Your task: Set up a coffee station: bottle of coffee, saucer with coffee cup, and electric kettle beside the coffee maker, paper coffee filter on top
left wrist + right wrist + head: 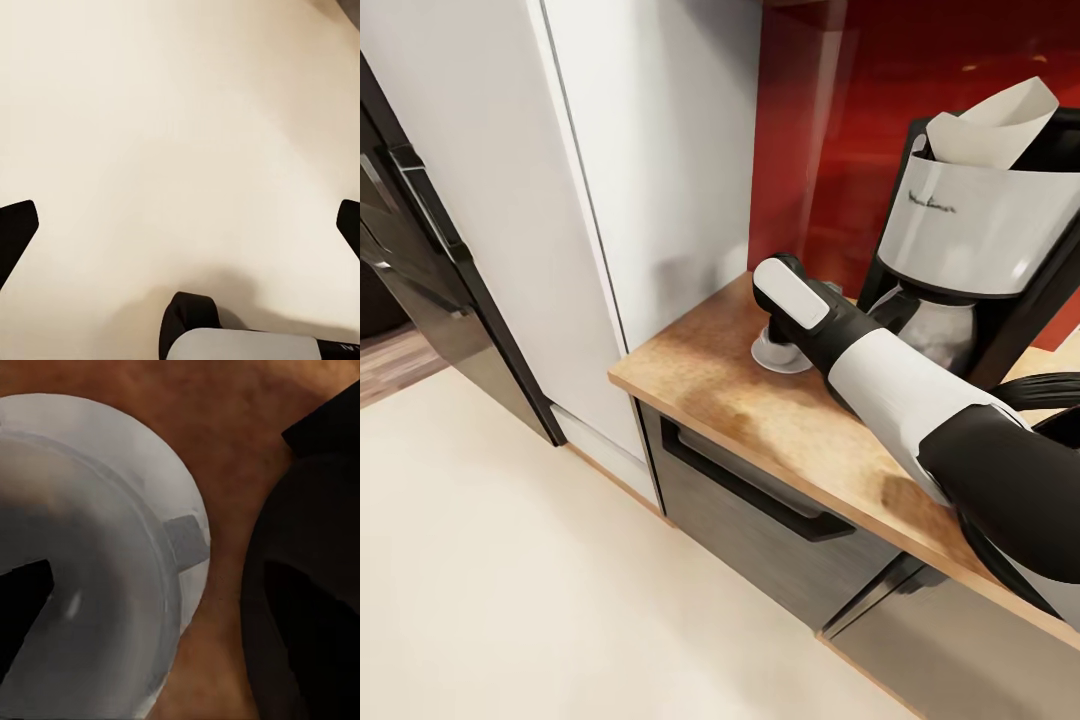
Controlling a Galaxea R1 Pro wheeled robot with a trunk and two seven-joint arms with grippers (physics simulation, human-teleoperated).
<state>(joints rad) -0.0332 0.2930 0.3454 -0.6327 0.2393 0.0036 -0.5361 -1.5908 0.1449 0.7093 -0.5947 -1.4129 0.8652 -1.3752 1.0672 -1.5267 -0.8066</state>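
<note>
The right gripper (780, 345) hangs straight over the coffee cup (82, 607), which sits on the saucer (161, 472) on the countertop (710, 375); one dark fingertip (22, 607) seems to dip inside the cup, though whether it grips I cannot tell; just beyond stands the coffee maker (980, 230), the paper coffee filter (995, 125) on top; the left gripper (180, 225) is spread wide over pale floor (180, 112).

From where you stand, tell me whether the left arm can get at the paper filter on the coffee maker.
Probably not. The left gripper hangs open over bare floor, while the paper filter sits atop the coffee maker at the far right, and the right arm reaching to the saucer lies across the way.
</note>
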